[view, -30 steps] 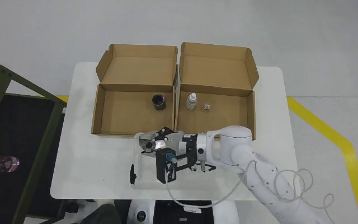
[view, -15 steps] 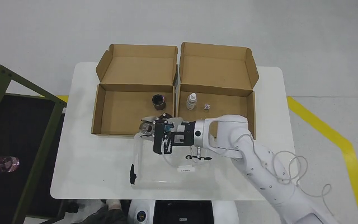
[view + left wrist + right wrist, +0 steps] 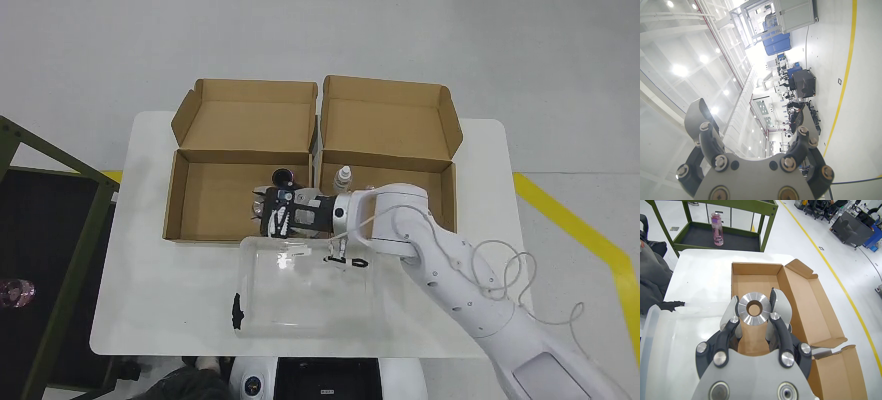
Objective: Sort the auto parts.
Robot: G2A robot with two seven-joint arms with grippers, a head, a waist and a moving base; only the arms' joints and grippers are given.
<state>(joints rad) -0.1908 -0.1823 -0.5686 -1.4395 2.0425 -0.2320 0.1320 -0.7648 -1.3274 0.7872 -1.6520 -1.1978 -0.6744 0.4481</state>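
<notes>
Clearly, in the top view we judge sorting partly done: 1 dark cylinder (image 3: pixel 284 181) lies in the left cardboard box (image 3: pixel 210 200), 1 small bottle (image 3: pixel 343 178) stands in the right cardboard box (image 3: pixel 415 190), and black tape sits at the clear bin's edge. The right gripper (image 3: pixel 260 210) hangs over the left box's floor.

In the left wrist view, the left gripper (image 3: pixel 751 108) is spread apart and empty, aimed at the hall.

In the right wrist view, the right gripper clamps a metal ring (image 3: pixel 754 309) by its rim. The bore faces the camera, so we judge its axis runs along the fingers, with the broad face crosswise.
</notes>
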